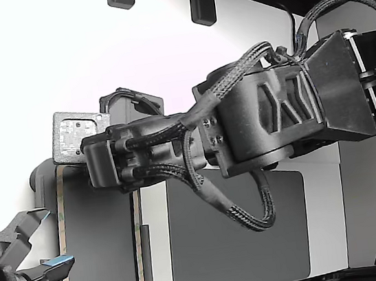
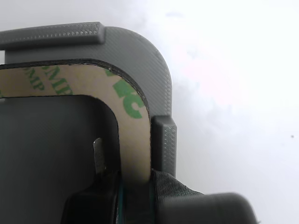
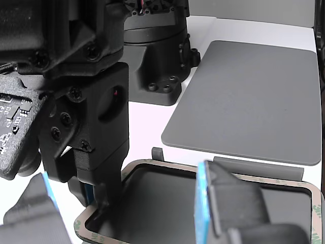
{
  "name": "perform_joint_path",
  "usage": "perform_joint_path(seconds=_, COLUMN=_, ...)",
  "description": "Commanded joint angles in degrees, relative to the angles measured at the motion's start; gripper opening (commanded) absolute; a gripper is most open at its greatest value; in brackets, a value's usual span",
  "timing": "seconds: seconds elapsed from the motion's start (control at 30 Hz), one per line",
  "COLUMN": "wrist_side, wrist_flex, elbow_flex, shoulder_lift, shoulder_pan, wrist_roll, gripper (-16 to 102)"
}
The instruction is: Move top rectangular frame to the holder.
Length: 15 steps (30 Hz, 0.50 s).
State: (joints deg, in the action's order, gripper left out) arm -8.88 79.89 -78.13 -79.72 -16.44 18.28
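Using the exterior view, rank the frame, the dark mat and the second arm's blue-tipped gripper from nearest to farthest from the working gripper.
1. Frame: directly under the gripper, on the holder.
2. Blue-tipped gripper: lower at the exterior view's left.
3. Dark mat: toward the exterior view's right.

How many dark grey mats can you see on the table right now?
1 for certain: the dark grey mat lies bare at the exterior view's centre-right, beside the holder. The dark area inside the frame is unclear; the arm may hide more.
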Motion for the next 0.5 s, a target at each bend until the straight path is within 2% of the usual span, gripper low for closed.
perform_joint_path(seconds=0.0, wrist_side=0.35, wrist_flex=-0.62, elbow_flex=0.53, shoulder_lift=-1.14, shoulder_pan=0.88, wrist_roll=-0.18, gripper=-11)
perform_joint_path(seconds=0.47, wrist_side=0.26, wrist_flex=-0.44, elbow_flex=1.49, shoulder_lift=0.35, shoulder_pan=0.97, wrist_roll=-1.05, gripper=-11)
